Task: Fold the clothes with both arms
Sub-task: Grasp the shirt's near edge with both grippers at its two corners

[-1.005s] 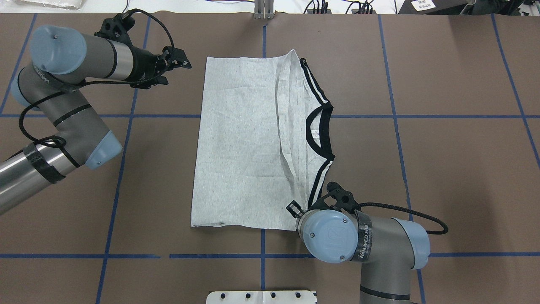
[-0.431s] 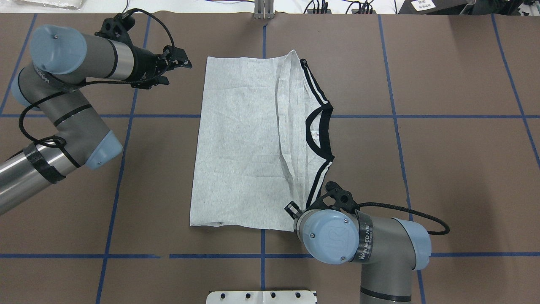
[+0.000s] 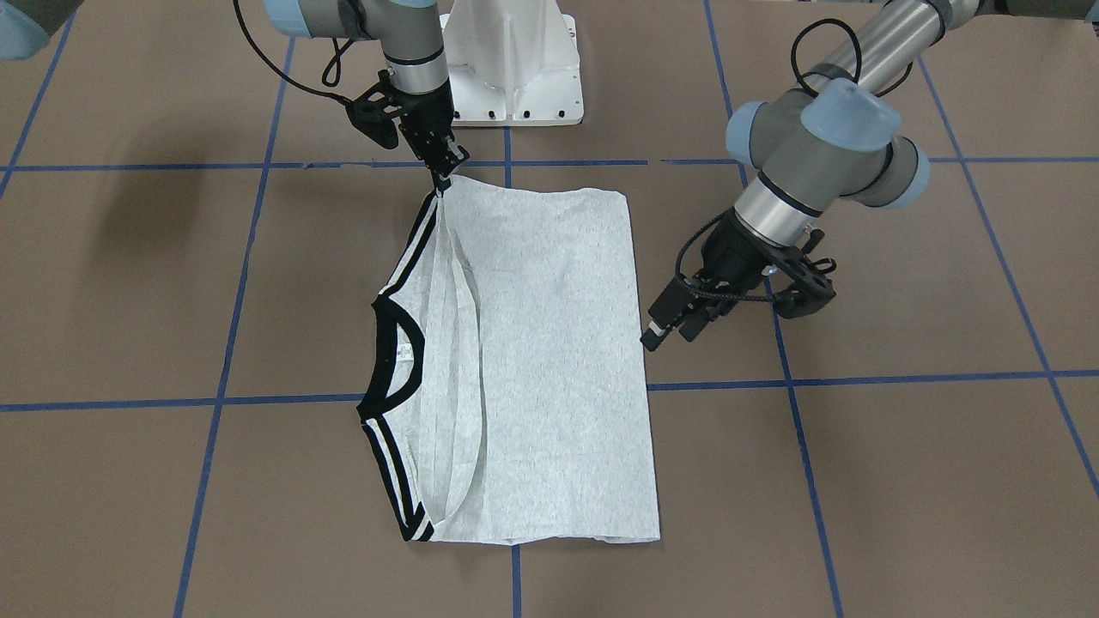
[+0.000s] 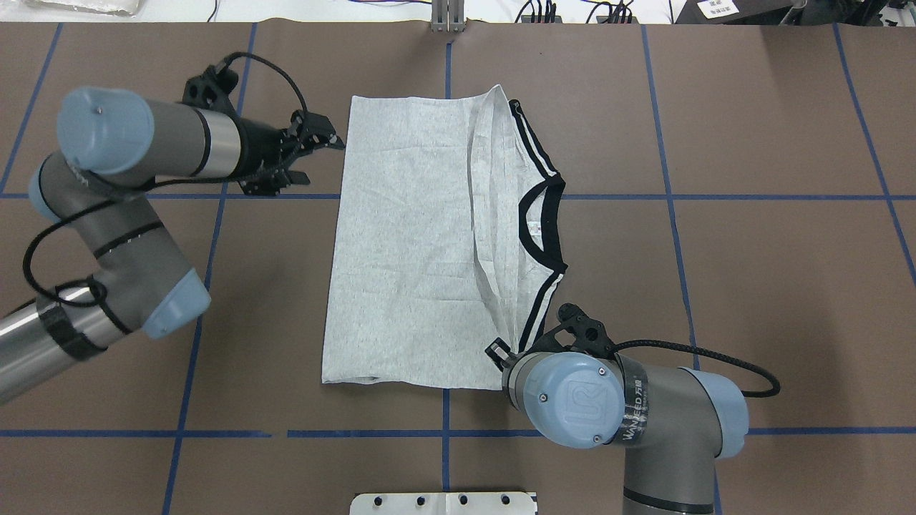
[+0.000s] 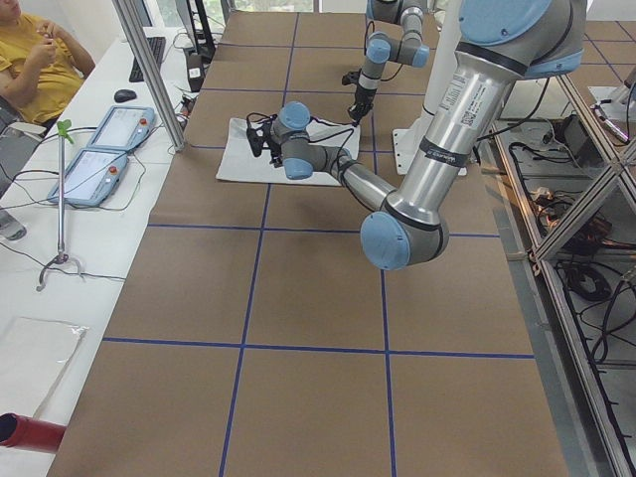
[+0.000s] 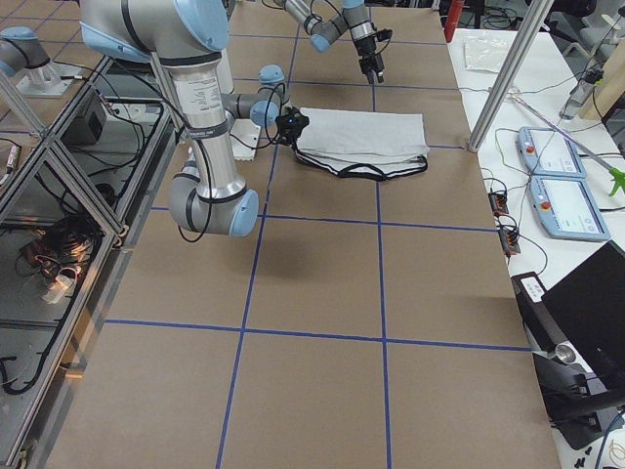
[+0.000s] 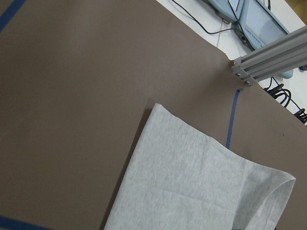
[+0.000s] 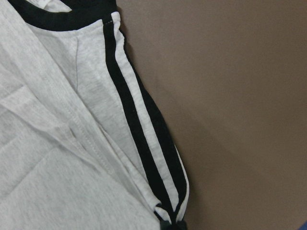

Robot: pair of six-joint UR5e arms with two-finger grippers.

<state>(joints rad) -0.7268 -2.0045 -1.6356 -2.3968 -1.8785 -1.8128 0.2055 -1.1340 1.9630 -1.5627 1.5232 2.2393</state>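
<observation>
Grey T-shirt flat mid-table, plain side up, folded to a rectangle, black collar and stripes on right edge; right gripper clenched on its near striped corner, left gripper released just off its left edge.

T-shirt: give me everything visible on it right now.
The T-shirt is light heather-grey knit with a black collar and black shoulder stripes; no print shows. It lies flat on the brown table, sides folded inward with loose pleats beside the collar. The right gripper pinches one striped shoulder corner. The left gripper sits at the edge opposite the collar; contact is unclear.
</observation>
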